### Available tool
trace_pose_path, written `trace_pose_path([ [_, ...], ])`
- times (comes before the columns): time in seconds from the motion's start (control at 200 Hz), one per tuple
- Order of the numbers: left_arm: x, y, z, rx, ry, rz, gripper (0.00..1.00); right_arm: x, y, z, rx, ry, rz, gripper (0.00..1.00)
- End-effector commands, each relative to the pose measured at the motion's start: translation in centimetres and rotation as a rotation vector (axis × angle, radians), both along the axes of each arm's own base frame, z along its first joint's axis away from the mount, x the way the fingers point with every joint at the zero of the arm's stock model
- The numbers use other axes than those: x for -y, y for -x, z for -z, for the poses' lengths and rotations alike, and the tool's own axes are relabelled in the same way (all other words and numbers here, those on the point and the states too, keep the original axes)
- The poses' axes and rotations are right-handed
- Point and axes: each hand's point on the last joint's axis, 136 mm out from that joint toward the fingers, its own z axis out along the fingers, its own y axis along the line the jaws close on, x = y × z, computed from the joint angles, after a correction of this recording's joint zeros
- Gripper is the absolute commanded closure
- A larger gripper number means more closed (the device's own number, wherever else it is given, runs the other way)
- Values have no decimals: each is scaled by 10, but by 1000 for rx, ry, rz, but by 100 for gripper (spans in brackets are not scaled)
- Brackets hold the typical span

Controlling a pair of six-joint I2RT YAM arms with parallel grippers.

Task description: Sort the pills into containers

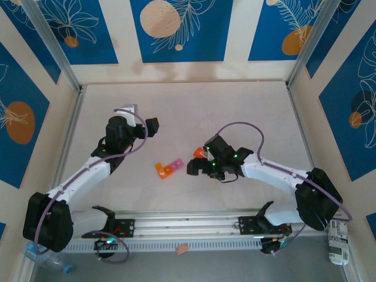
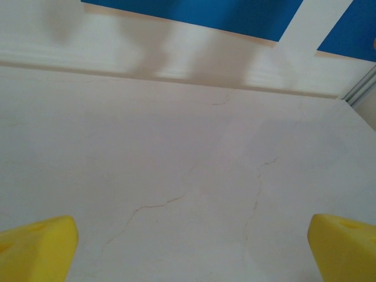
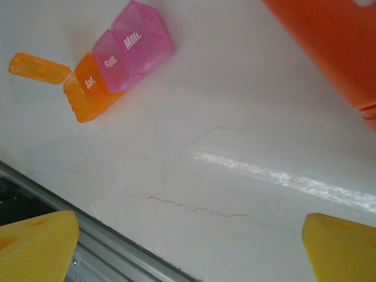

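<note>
The containers [image 1: 168, 168] [image 3: 120, 61] lie mid-table as a small strip of three joined cubes, one orange and two pink. The orange cube's lid [image 3: 36, 67] is flipped open; the pink cubes look closed. An orange bottle [image 1: 198, 154] [image 3: 332, 50] sits right of the strip, against my right gripper [image 1: 192, 167] [image 3: 191, 249]. That gripper is open over bare table, its yellow fingertips [image 3: 36, 247] far apart, just right of the strip. My left gripper [image 1: 152, 126] [image 2: 191, 249] is open over bare table, up and left of the strip. The pills are out of view.
A metal rail [image 1: 188, 226] runs along the near table edge, with a small pink item [image 1: 182, 249] in front of it. A clear bottle [image 1: 50, 261] lies at the bottom left and a can [image 1: 338, 244] at the bottom right. Patterned walls enclose the table.
</note>
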Motion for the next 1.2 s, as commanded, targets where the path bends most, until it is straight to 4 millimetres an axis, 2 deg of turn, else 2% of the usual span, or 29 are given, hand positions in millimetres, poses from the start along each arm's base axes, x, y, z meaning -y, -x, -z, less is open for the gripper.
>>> trace_pose_path([
  [0.0,7,-5,-14,15,44,23,0,-11,-6,3,-38,-37,49,3],
  [0.33,26,-16,2,-68,21,84,0,-3,-36,19,-64,-24,150,2],
  [0.59,65,-28,26,-181,15,215,0,13,-66,17,-54,-48,251,3],
  [0.865,102,-29,47,-265,-2,316,0,28,-100,11,-60,-92,346,3],
  [1.005,108,-29,48,-264,0,324,0,31,-114,13,-102,-88,364,3],
  [1.195,106,-28,45,-250,2,313,0,32,-124,17,-159,-46,351,3],
])
